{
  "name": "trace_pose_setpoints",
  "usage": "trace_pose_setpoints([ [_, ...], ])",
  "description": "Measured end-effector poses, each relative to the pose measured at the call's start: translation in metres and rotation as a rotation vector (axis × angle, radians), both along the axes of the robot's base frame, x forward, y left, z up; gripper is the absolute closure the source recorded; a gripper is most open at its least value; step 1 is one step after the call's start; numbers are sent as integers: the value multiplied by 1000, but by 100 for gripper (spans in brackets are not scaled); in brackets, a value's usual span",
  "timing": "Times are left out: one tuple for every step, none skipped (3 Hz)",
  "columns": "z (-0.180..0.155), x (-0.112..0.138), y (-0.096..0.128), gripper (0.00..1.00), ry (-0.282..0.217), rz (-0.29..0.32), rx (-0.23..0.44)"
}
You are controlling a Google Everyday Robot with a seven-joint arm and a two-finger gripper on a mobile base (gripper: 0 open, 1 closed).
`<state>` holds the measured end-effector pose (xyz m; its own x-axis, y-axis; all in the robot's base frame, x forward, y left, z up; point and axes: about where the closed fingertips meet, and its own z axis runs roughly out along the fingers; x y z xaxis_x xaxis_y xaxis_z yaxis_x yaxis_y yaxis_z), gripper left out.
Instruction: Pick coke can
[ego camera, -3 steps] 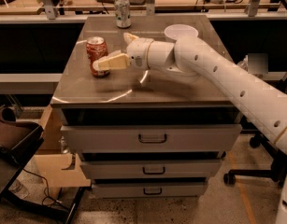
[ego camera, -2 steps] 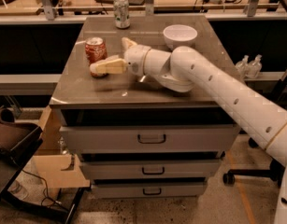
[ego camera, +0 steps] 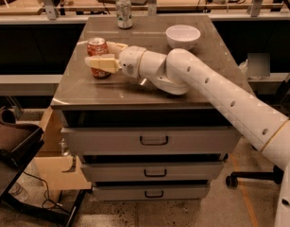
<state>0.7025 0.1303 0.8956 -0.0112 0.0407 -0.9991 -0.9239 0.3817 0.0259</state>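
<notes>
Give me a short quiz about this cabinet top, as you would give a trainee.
1. Fill in: the green-and-white can stands at the ____ edge of the cabinet top.
2. True or false: the white bowl stands upright, apart from both cans.
3. The end effector is at which thing? A) the white bowl B) the coke can C) the green-and-white can

Key: 1 back; 2 true; 3 B.
</notes>
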Motion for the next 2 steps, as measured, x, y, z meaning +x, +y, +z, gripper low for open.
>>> trace_pose_setpoints([
  [0,-1,2,59,0,3,0],
  [1,-2,5,83,-1,8,1],
])
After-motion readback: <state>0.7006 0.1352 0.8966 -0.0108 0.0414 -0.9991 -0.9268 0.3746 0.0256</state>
